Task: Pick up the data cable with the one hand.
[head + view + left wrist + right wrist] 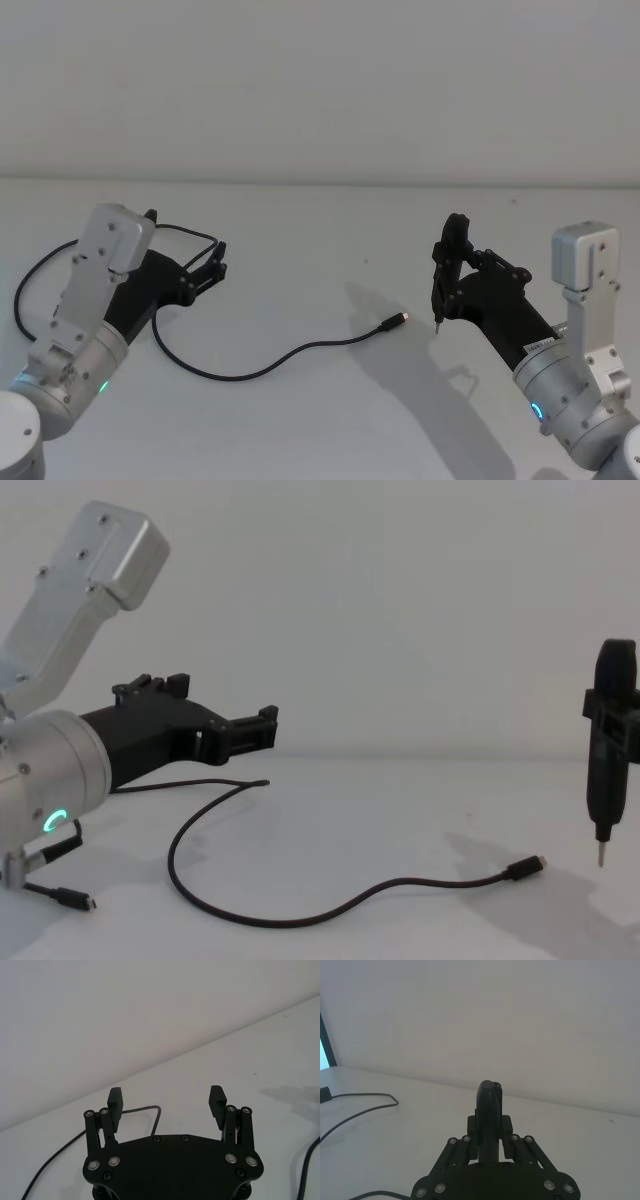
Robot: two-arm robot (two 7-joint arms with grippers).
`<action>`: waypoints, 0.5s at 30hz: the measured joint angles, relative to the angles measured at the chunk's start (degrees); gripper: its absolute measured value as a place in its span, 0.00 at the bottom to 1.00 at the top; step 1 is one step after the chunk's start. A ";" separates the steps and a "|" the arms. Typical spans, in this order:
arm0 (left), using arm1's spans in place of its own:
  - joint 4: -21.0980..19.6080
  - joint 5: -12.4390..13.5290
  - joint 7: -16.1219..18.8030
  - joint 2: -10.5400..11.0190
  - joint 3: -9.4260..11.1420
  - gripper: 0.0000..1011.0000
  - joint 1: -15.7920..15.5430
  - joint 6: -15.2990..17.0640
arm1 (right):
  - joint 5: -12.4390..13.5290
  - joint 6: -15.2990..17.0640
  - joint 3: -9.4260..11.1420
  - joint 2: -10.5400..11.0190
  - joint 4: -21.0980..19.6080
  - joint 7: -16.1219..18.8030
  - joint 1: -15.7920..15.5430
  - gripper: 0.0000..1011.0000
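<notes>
White table (320, 230) and a pale bare wall (320, 80) set the scene, with both robot arms reaching in from the near side.

The data cable (240, 377) lies loose on the tabletop. It loops at the left and sweeps in a long curve across the middle. Its silver-tipped plug (398, 320) rests flat toward the right, pointing at the right arm. From chest height the cable (270, 924) sags toward the viewer, and the plug (527, 866) lies close to the right arm's tool.

The left gripper (218, 262) hangs low over the left side of the table, its two fingers spread wide with nothing between them. The wrist camera shows the left gripper (166, 1097) with both ribbed pads (115, 1096) apart and a bend of cable on the table beyond them. Seen from the side, the left gripper (265, 727) appears to sit just above that far bend of cable without touching it, though the angle leaves this uncertain. A green ring (55, 822) glows on the silver arm, and the data cable's other plug lies on the table beneath it.

The right gripper (468, 280) stands on the right, its fingers closed around a narrow black tool (450, 240). The tool is held upright with its thin pin tip pointing down, just above the table and near the plug. The right wrist camera looks along the right gripper (490, 1147) to the tool (489, 1105) clamped between its fingers.
</notes>
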 joint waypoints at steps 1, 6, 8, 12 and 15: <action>0.00 -0.10 -0.28 0.13 0.00 0.99 -0.07 0.07 | 0.00 0.00 0.00 0.00 0.00 0.00 0.00 0.27; -0.03 -0.89 -2.66 0.95 0.07 0.99 -0.50 0.66 | 0.00 0.00 0.00 0.00 0.00 0.00 0.00 0.27; -0.13 -1.36 -4.21 1.49 0.10 0.99 -0.79 1.01 | 0.00 0.00 0.00 0.00 0.00 0.00 0.00 0.27; -0.27 -2.12 -6.94 2.70 0.21 0.99 -1.37 1.56 | 0.00 0.00 0.00 0.00 0.00 0.00 0.00 0.27; -0.39 -2.81 -9.56 3.82 0.32 0.99 -1.92 2.13 | 0.00 0.00 0.00 0.00 0.00 0.00 0.00 0.27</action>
